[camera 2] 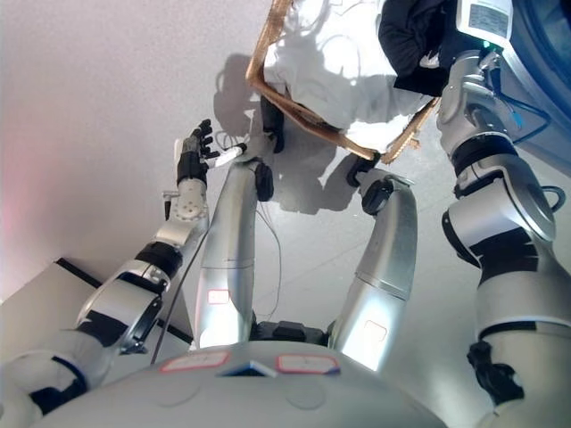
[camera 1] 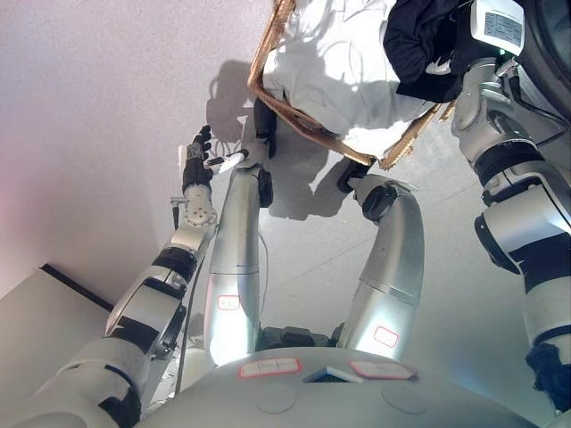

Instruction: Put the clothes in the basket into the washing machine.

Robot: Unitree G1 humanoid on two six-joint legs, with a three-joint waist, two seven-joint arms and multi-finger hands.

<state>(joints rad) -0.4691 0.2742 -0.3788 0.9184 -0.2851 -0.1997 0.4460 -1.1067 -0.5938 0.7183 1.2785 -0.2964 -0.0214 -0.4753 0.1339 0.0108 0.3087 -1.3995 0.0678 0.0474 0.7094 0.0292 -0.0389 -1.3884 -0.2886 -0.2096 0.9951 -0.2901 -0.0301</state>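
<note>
A wicker basket (camera 1: 303, 120) stands on the floor at the top of the view. It holds white clothes (camera 1: 330, 62) and a black garment (camera 1: 419, 40) at its right side. My right arm (camera 1: 482, 98) reaches up from the right to the black garment, and its hand is hidden in or behind the cloth. My left hand (camera 1: 196, 159) is held over the bare floor left of the basket, apart from it, fingers straight and empty. A dark curved edge (camera 2: 544, 53) at the top right may be the washing machine.
The floor (camera 1: 107, 107) is pale grey. A light panel with a dark edge (camera 1: 53, 294) lies at the lower left.
</note>
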